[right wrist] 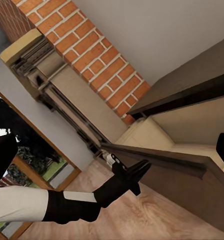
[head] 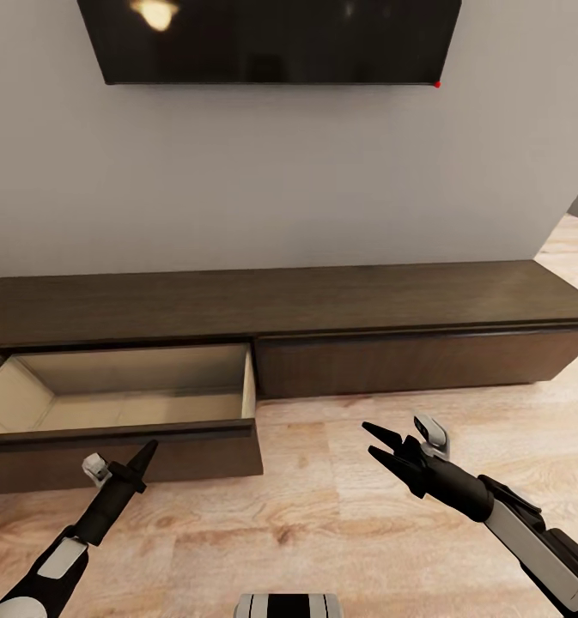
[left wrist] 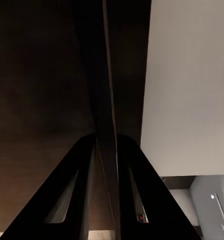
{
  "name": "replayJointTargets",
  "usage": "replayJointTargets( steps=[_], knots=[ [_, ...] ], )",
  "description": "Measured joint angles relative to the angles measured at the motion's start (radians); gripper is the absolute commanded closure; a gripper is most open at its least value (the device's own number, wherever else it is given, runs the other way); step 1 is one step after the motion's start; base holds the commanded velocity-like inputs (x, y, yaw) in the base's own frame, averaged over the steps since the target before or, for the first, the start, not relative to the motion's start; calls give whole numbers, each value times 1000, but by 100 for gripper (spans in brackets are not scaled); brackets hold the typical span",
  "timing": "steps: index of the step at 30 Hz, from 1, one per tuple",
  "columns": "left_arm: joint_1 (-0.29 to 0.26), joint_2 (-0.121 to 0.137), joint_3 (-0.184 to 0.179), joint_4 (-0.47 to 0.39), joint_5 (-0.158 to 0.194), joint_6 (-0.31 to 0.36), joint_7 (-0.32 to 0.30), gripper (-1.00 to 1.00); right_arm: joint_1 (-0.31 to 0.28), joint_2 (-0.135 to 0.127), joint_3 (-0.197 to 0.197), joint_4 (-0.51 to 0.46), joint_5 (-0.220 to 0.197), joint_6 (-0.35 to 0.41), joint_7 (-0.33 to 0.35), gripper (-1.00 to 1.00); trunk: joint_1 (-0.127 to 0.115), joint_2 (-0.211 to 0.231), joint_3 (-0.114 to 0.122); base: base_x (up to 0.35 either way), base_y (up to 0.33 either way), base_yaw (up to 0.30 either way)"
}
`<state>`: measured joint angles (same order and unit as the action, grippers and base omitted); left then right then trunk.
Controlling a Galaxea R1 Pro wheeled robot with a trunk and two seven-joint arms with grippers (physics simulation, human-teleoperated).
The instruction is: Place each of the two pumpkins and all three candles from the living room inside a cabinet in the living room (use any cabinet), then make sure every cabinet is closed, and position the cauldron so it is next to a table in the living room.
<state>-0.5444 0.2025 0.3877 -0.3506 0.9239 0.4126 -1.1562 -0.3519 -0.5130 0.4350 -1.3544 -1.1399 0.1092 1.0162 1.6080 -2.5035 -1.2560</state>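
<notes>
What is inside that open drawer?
The open drawer of the cabinet shows pale beige walls and floor, with nothing on them. Its front panel hides the nearest strip of floor, and its left end is out of frame.

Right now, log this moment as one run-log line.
cabinet: left drawer open, looks empty, right closed | left gripper: shut, at drawer front | right gripper: open, empty

Head camera looks down at the cabinet from nearby; left wrist presses close against its front; right wrist views its open drawer sidelong.
</notes>
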Motion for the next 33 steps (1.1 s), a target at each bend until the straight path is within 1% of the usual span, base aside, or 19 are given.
replayJointTargets(
  steps=[15,17,22,33],
  knots=[
    [0,0,0,0,0,-1,0,100,0,0,0,1,0,0,0,-100,0,0,0,-3,0,0],
    [-3,0,0,0,1,0,5,100,0,0,0,0,0,0,0,-100,0,0,0,-77,0,0],
    [-24,0,1,0,0,0,43,100,0,0,0,1,0,0,0,-100,0,0,0,-87,0,0],
    [-26,0,1,0,1,0,47,100,0,0,0,0,0,0,0,-100,0,0,0,-6,0,0]
  ],
)
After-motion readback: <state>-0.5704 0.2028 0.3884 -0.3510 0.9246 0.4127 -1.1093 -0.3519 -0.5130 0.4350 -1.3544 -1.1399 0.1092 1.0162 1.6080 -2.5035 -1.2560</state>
